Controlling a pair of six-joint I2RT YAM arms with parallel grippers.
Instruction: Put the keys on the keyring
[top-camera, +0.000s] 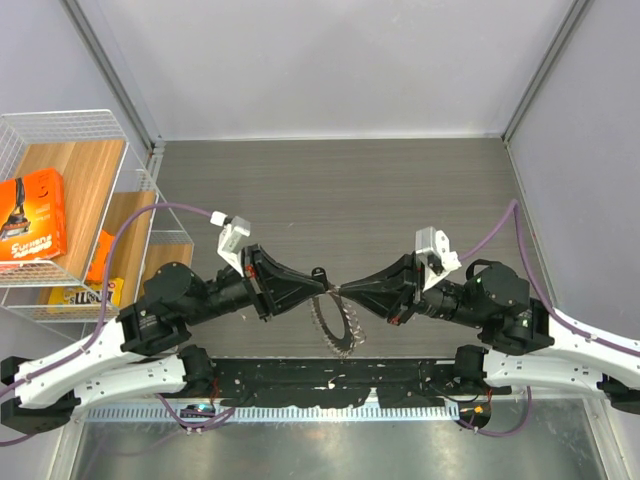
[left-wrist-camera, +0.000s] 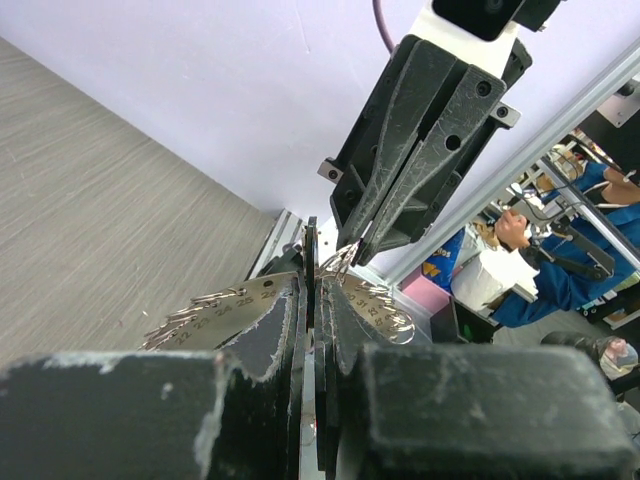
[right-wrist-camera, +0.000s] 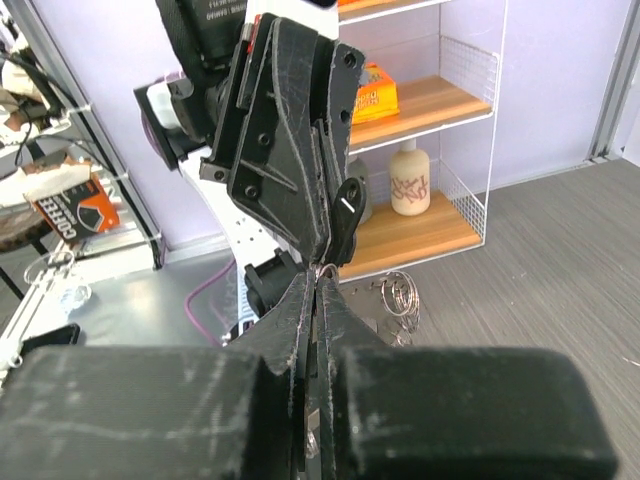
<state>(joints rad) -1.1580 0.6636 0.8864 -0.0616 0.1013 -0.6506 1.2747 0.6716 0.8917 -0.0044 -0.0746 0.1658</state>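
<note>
My left gripper (top-camera: 322, 285) and right gripper (top-camera: 341, 290) meet tip to tip above the near middle of the table. The left gripper (left-wrist-camera: 312, 282) is shut on the small key with a dark head (top-camera: 318, 272), which stands edge-on between its fingers (left-wrist-camera: 311, 240); the right wrist view shows the dark head (right-wrist-camera: 347, 205). The right gripper (right-wrist-camera: 318, 290) is shut on a thin loop of the keyring (right-wrist-camera: 328, 268). A flat ring edged with silvery wire loops hangs just below the tips; it shows as a numbered plate (left-wrist-camera: 225, 305) in the left wrist view.
A white wire shelf rack (top-camera: 130, 175) stands at the left with an orange box (top-camera: 30, 215) on it. The right wrist view shows a bottle (right-wrist-camera: 408, 185) on the shelf and loose silvery rings (right-wrist-camera: 400, 295) over the table.
</note>
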